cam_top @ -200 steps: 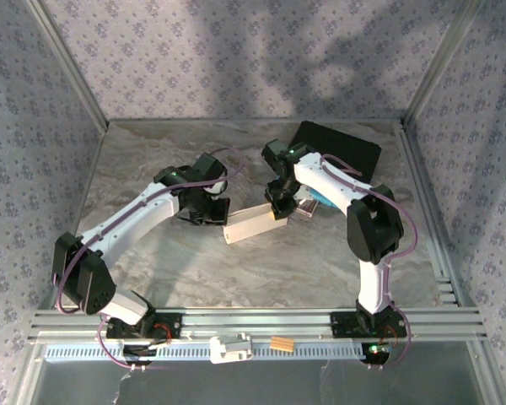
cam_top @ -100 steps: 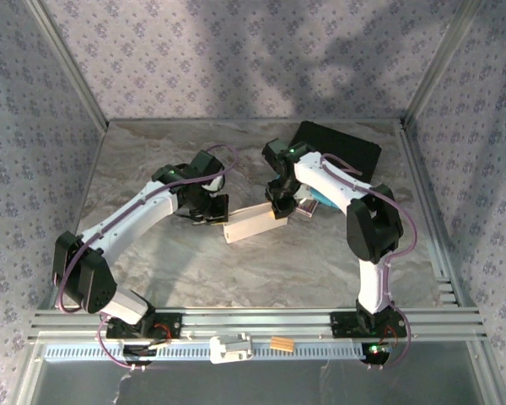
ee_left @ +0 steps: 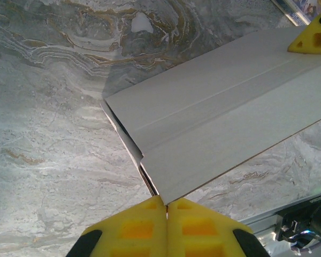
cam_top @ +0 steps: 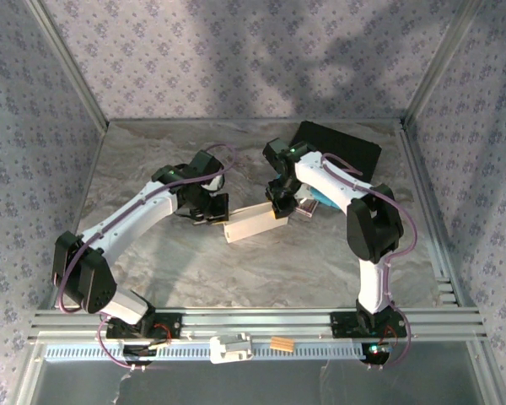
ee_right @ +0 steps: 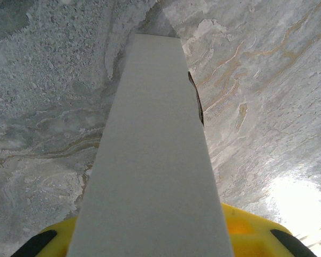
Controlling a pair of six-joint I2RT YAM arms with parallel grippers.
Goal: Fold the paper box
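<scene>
Mid-fold, seemingly. Plain white thin cardboard paper box (cam_top: 251, 221) over middle of marbled table (cam_top: 236, 270), clamped endwise in right gripper (ee_right: 150, 238); left gripper (ee_left: 167, 206) clenched, tips against open corner. Next, likely: tucking that end flap in.

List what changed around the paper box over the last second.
The left gripper, shut, shifted slightly at the left end of the paper box, its wrist turning a little. Its tips now sit at the box's corner. Nothing was taken hold of or let go. The right gripper kept its grip on the box's right end. The box and the black case stayed put.
</scene>
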